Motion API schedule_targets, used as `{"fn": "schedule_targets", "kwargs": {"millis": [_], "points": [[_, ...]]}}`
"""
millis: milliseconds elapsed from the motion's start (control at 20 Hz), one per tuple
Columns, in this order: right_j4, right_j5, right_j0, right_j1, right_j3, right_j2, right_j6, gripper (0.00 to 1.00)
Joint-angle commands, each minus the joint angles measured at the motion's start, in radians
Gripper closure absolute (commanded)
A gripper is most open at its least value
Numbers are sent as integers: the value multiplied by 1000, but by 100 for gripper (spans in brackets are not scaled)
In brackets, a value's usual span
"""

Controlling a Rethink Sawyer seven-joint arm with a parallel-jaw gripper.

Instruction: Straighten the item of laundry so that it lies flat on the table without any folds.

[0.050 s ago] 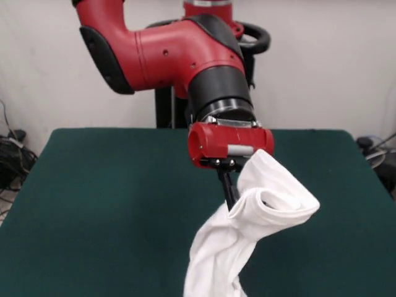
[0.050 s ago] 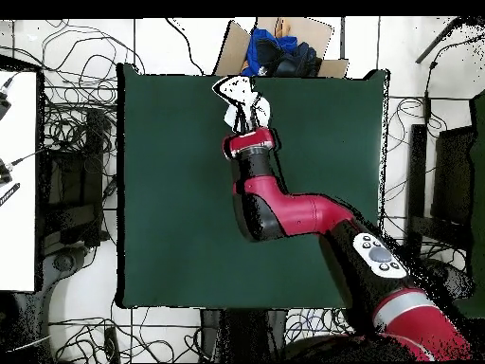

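Shirt [image 1: 253, 216] hangs bunched from the tool [image 1: 230, 193], which is clamped on its upper folds, long axis running down toward the worktop [image 1: 111, 198] edge away from the arm, so spreading it calls for lowering along that line.

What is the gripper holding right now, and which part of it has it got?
The gripper is shut on the white T-shirt, pinching a bunched fold near its upper end; the cloth hangs lifted above the green table. Which part of the shirt cannot be told.

I'm on a robotics lab rig: cables [image 2: 76, 123] tangled over tiled floor [image 2: 407, 85], green worktop [image 2: 170, 190], plain white wall [image 1: 334, 62].
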Motion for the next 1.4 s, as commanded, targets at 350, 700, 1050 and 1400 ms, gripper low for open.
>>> {"fn": "schedule_targets", "kwargs": {"millis": [350, 700, 1050, 1400], "points": [[-99, -106, 27, 140, -85, -122, 127, 100], [-69, -106, 59, 182, -93, -176, 116, 100], [-52, -108, 80, 212, -92, -215, 125, 100], [-28, -130, 99, 248, -89, -249, 134, 100]]}}
